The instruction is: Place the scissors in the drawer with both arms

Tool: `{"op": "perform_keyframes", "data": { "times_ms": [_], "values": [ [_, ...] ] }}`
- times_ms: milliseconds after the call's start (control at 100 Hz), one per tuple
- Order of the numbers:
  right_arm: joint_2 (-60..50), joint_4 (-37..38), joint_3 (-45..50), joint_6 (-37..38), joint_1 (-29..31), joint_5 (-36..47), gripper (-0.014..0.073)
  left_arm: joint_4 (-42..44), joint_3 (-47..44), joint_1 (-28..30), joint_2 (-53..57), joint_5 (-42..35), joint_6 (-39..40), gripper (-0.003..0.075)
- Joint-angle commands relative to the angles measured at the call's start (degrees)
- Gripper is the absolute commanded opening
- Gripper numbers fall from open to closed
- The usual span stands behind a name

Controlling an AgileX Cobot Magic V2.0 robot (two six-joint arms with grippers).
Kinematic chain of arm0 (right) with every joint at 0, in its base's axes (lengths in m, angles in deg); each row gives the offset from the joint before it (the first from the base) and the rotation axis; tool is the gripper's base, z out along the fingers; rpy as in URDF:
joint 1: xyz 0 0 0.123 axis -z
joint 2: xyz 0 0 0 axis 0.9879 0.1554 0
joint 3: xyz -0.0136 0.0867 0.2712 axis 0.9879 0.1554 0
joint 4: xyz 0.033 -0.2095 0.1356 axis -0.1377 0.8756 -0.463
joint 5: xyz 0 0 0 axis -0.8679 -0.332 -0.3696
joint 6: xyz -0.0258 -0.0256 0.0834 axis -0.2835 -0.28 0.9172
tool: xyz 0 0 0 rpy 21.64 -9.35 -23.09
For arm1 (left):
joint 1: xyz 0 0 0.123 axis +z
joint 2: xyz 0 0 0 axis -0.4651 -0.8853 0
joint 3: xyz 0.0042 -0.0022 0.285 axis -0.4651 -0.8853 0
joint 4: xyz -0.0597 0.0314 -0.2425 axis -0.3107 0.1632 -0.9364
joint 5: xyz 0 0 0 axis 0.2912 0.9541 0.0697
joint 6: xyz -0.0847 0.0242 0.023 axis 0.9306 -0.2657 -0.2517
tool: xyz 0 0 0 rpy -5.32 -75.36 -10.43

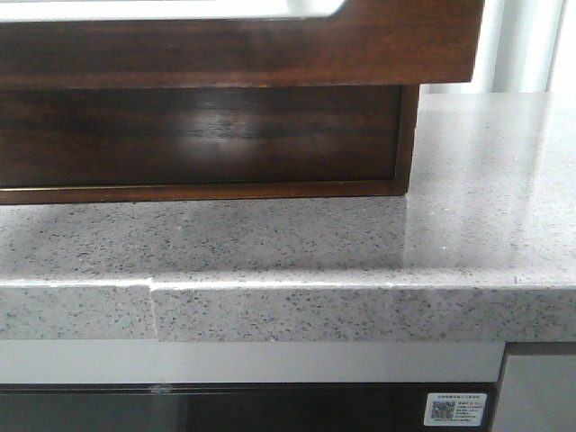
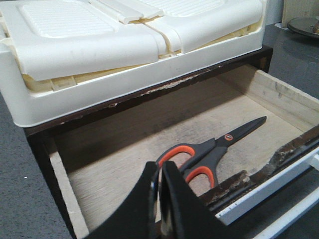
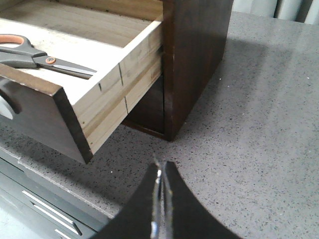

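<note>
Though the front camera gives us only the drawer [image 1: 234, 45] front, cut off at the top, above the speckled counter [image 1: 468, 180], our wrist views fill in more. We see the scissors [image 2: 212, 152] lying flat on the open drawer's wooden floor, their handles partly hidden behind our left gripper [image 2: 160, 199], whose fingers are pressed together on nothing. Our right gripper [image 3: 160, 199], likewise closed and empty, hangs over bare counter beside the drawer's side edge.

A kitchen, by the look of it: a speckled grey stone countertop [image 1: 486, 207] with a thick front edge, and pale grey fronts [image 3: 45, 204] and a black panel with a label below it.
</note>
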Motion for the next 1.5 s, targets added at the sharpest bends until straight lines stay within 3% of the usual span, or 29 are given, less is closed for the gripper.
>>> {"op": "perform_keyframes", "data": {
  "times_ms": [0,240,420,540,660,750,850,970,1020,1490],
  "values": [
    [0.0,0.5,-1.6,-0.1,0.3,4.8,-0.0069,0.0,-0.1,0.5,1.8,-7.2,0.3,-0.002],
    [0.0,0.5,-1.6,-0.1,0.3,4.8,-0.0069,-0.7,-18.4,8.0,15.6,-19.2,0.3,-0.002],
    [0.0,0.5,-1.6,-0.1,0.3,4.8,-0.0069,-1.6,-32.5,9.0,28.1,-25.0,0.6,-0.002],
    [0.0,0.5,-1.6,-0.1,0.3,4.8,-0.0069,7.3,-38.5,9.0,35.2,-26.3,11.0,-0.002],
    [0.0,0.5,-1.6,-0.1,0.3,4.7,-0.0069,22.0,-41.6,8.7,36.2,-26.8,28.0,-0.002],
    [0.0,0.5,-1.6,-0.1,0.3,4.7,-0.0069,29.7,-43.8,7.7,36.5,-29.1,34.8,-0.002],
    [0.0,0.5,-1.6,-0.1,0.3,4.7,-0.0069,35.7,-47.5,6.0,36.5,-36.7,40.3,-0.002],
    [0.0,0.5,-1.6,-0.1,0.3,4.7,-0.0069,36.9,-53.1,5.3,36.5,-46.6,41.3,-0.002],
    [0.0,0.5,-1.6,-0.1,0.3,4.7,-0.0069,36.9,-52.5,5.3,36.5,-43.7,41.3,-0.002],
    [0.0,0.5,-1.6,-0.1,0.3,4.6,-0.0069,36.1,-52.8,5.3,36.5,-43.9,41.3,-0.002]
  ]
}}
